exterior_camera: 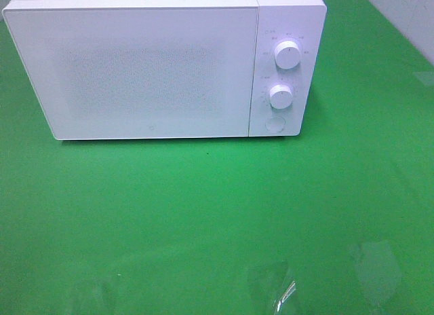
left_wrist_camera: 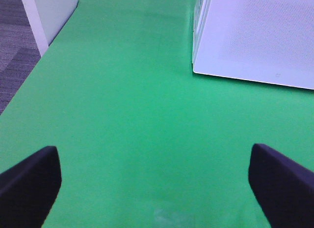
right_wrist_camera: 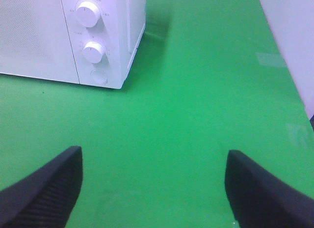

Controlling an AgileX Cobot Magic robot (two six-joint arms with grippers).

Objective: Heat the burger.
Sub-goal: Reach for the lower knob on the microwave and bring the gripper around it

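The burger is out of view in every frame. A white microwave (exterior_camera: 149, 67) stands at the back of the green table with its door shut; it also shows in the left wrist view (left_wrist_camera: 255, 36) and the right wrist view (right_wrist_camera: 64, 36). It has two round knobs (exterior_camera: 287, 55) and a round button (exterior_camera: 274, 123) on its right panel. My left gripper (left_wrist_camera: 154, 186) is open and empty over bare green cloth. My right gripper (right_wrist_camera: 154, 184) is open and empty, in front and to the right of the microwave. Neither gripper shows in the exterior high view.
The green cloth (exterior_camera: 217, 213) covers the table. A white wall or panel (right_wrist_camera: 289, 41) stands at the table's right edge. A grey floor (left_wrist_camera: 14, 46) and a white cabinet side (left_wrist_camera: 49, 12) lie past the left edge.
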